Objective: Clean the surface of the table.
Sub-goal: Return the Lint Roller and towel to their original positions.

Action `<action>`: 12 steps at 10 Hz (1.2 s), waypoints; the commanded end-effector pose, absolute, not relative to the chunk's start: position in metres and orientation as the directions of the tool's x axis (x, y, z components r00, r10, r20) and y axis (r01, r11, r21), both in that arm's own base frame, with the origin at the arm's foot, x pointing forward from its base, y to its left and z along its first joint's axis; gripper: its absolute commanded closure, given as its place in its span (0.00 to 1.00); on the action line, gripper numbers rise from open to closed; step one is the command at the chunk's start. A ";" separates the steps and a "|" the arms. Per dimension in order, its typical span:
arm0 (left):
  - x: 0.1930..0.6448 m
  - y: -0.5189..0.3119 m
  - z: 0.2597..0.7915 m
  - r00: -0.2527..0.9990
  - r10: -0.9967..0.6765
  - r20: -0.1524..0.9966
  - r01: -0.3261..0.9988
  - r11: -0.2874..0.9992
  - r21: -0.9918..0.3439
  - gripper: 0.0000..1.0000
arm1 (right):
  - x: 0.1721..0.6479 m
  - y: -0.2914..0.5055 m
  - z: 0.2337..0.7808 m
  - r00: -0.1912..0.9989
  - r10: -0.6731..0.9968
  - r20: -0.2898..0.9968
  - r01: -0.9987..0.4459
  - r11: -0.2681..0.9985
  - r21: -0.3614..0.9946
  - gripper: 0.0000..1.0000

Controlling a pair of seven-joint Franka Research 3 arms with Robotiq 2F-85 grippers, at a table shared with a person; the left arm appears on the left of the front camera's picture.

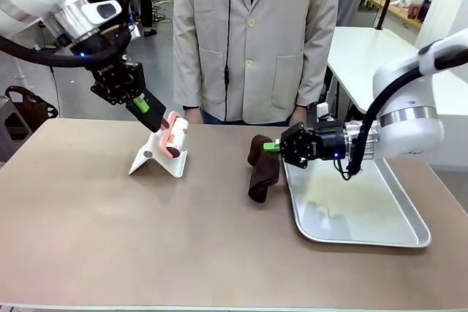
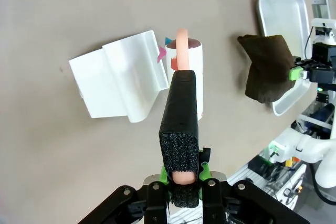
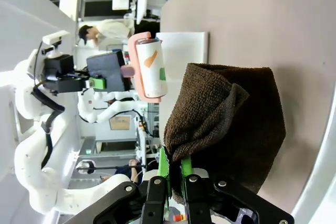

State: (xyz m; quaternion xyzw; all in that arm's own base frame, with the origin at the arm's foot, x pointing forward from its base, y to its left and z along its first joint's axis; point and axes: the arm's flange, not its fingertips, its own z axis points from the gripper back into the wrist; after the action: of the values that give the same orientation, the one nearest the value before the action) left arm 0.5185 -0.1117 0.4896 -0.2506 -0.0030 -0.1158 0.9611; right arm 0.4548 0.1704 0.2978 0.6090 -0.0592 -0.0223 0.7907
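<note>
The brownish-taupe table [image 1: 146, 239] spans the front view. My left gripper [image 1: 153, 113] is shut on the black foam handle [image 2: 180, 124] of a lint roller [image 1: 174, 137] with a pink frame and white roll. The roller hangs at the top of a white plastic stand [image 1: 157, 157]; I cannot tell whether they touch. My right gripper [image 1: 274, 146] is shut on the upper edge of a dark brown cloth [image 1: 263, 169], which hangs down to the table beside the tray. The right wrist view shows the cloth [image 3: 231, 119] bunched between the green pads [image 3: 164, 166].
A shiny metal tray [image 1: 365, 231] lies at the right, under my right arm. A person in a beige coat [image 1: 256, 34] stands at the far edge, hands low behind the table. A white-topped table [image 1: 373, 52] stands behind on the right.
</note>
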 end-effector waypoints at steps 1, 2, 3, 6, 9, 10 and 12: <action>0.521 -0.117 0.481 0.979 -0.199 0.038 0.196 0.879 -0.436 0.78 | 0.456 0.181 0.290 0.988 -0.113 0.101 -0.066 0.280 0.958 0.90; 0.523 -0.119 0.477 0.980 -0.197 0.034 0.191 0.877 -0.440 0.78 | 0.457 0.182 0.288 0.987 -0.120 0.105 -0.067 0.286 0.956 0.90; 0.525 -0.120 0.472 0.983 -0.183 0.036 0.180 0.880 -0.440 0.78 | 0.456 0.181 0.287 0.986 -0.123 0.111 -0.071 0.292 0.954 0.90; 0.534 -0.119 0.460 0.992 -0.124 0.029 0.125 0.894 -0.430 0.78 | 0.454 0.175 0.284 0.990 -0.114 0.089 -0.053 0.286 0.957 0.90; 0.542 -0.120 0.451 0.995 -0.096 0.005 0.089 0.900 -0.427 0.78 | 0.451 0.158 0.294 0.996 0.028 0.088 -0.092 0.321 0.942 0.90; 0.543 -0.120 0.450 0.995 -0.100 -0.001 0.089 0.898 -0.431 0.78 | 0.449 0.154 0.296 0.995 0.062 0.084 -0.100 0.349 0.932 0.90; 0.544 -0.120 0.447 0.995 -0.097 -0.013 0.082 0.898 -0.432 0.78 | 0.448 0.152 0.294 0.996 0.069 0.056 -0.079 0.386 0.919 0.90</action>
State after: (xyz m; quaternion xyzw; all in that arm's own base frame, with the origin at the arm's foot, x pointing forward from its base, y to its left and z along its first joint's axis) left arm 0.5423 -0.1172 0.4448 -0.2312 0.0091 -0.0554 0.9713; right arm 0.4473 0.1551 0.2862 0.5581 -0.0178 0.0512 0.8280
